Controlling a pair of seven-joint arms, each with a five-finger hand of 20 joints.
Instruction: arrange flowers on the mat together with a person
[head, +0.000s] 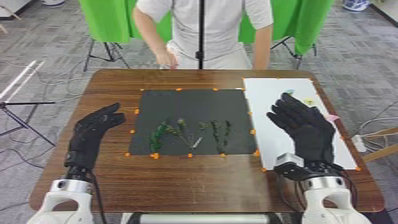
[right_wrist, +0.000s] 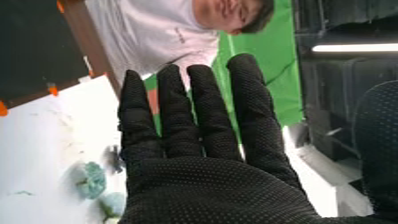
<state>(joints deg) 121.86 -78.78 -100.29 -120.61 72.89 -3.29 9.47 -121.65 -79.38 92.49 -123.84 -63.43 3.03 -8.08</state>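
Note:
In the head view the dark mat (head: 191, 107) lies mid-table, with several green stems and sprigs (head: 178, 134) along its near part. My left hand (head: 93, 127) is left of the mat, fingers relaxed, holding nothing. My right hand (head: 305, 122) is above the white sheet (head: 266, 92) with its fingers straight; small flowers (head: 309, 101) show beside it, a pink one (head: 332, 118) at its right. In the right wrist view my right hand (right_wrist: 209, 187) has straight fingers and holds nothing; a pale green flower (right_wrist: 91, 180) lies on the white sheet (right_wrist: 35, 145).
A person stands across the brown table (head: 178, 180), arms lowered, with one hand (head: 166, 59) near its far edge. Orange markers (head: 155, 156) line the mat and the sheet. Green cloths and thin stands are behind the table.

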